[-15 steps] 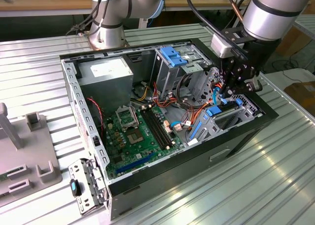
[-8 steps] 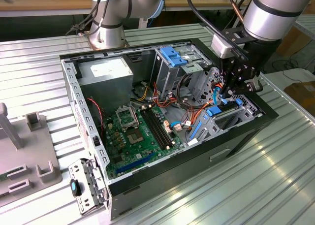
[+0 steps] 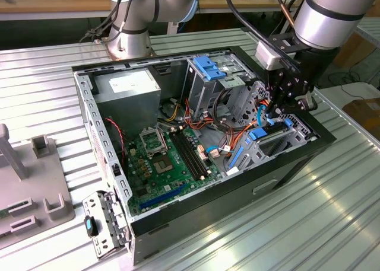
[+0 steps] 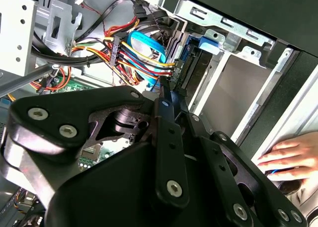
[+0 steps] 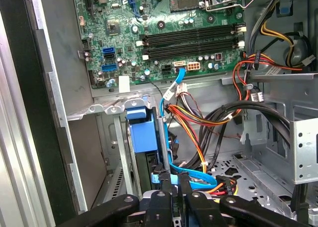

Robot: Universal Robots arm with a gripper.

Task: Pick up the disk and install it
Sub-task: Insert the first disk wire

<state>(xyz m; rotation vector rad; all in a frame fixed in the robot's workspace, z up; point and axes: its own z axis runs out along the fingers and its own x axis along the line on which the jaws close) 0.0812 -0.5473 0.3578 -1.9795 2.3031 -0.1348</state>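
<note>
The disk (image 3: 268, 139), dark with bright blue side rails, sits on edge in the drive bay at the case's corner on the exterior view's right. In the first wrist view its blue rail end (image 5: 140, 133) stands up in the bay slot. In the second wrist view the disk (image 4: 195, 68) lies just beyond the fingertips. My gripper (image 3: 284, 114) hangs right over that bay. Its black fingers (image 5: 160, 207) are nearly closed, not quite shut (image 4: 166, 94), with the tips at the disk's edge beside a blue cable (image 5: 185, 177). Whether the tips touch the disk I cannot tell.
The open computer case (image 3: 95, 114) lies on a ribbed metal table. A motherboard (image 3: 163, 158), cable bundles (image 5: 208, 122) and a tall metal cage with a light-blue latch (image 3: 209, 66) crowd the bay. A person's hand (image 4: 288, 157) is outside the case, over by the table.
</note>
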